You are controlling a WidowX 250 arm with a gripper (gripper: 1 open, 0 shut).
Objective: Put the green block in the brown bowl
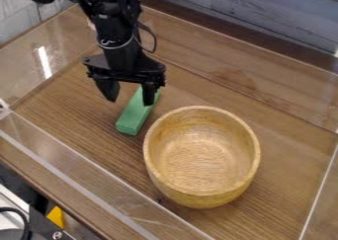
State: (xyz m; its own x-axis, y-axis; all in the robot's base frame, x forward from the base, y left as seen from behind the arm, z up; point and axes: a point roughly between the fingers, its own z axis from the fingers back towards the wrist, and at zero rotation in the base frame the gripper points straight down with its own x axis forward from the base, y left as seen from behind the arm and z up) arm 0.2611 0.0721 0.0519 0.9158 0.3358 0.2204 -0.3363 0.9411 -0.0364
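Note:
The green block lies flat on the wooden table, just left of the brown bowl. My black gripper hangs over the block's far end, pointing steeply down. Its fingers are spread, one to each side of the block, and its jaws are open with nothing gripped. The bowl stands upright and holds nothing.
Clear plastic walls fence the wooden table on the left and front. A grey plank wall runs along the back.

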